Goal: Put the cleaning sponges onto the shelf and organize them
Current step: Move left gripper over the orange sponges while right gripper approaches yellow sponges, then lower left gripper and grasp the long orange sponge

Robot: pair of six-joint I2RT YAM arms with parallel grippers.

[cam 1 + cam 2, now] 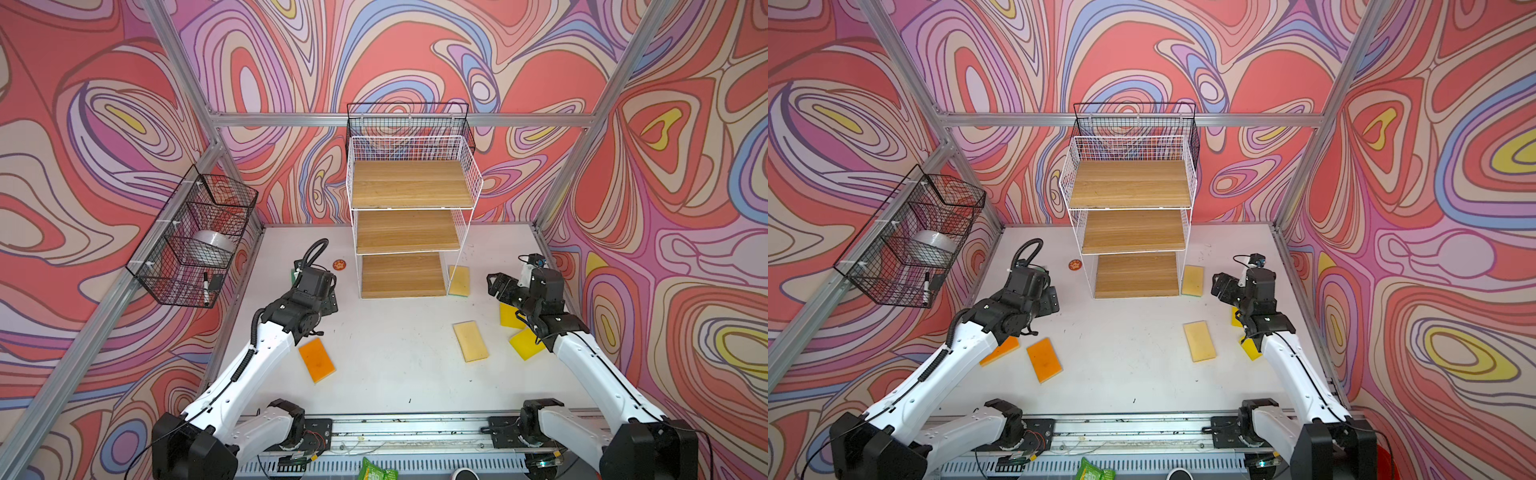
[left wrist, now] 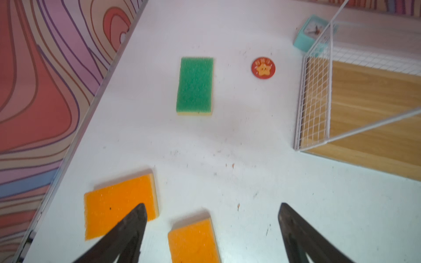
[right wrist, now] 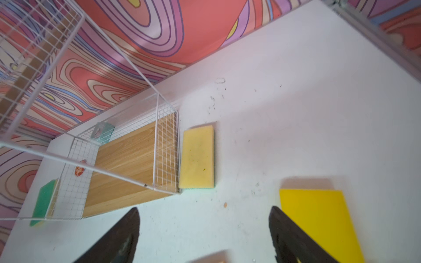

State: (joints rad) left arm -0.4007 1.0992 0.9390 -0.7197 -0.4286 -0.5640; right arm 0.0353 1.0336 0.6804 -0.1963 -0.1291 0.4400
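The shelf [image 1: 409, 185] of white wire and wooden boards stands at the back of the table, its boards bare. Sponges lie flat on the table. To its left are a green one [image 2: 195, 85] and two orange ones [image 2: 114, 205] [image 2: 192, 241]. To its right, one pale sponge [image 3: 197, 157] lies against the shelf's side and another [image 1: 470, 340] nearer the front. Two bright yellow ones [image 1: 509, 316] [image 1: 525, 344] sit partly under the right arm. My left gripper [image 2: 212, 205] hangs open above the orange sponges. My right gripper [image 3: 204, 208] is open over bare table beside a bright yellow sponge [image 3: 319, 220].
A small round orange disc [image 2: 263, 67] sits left of the shelf's foot and a teal clock behind it. Black wire baskets hang on the left wall [image 1: 195, 237] and behind the shelf's top [image 1: 409, 120]. Aluminium frame posts border the table.
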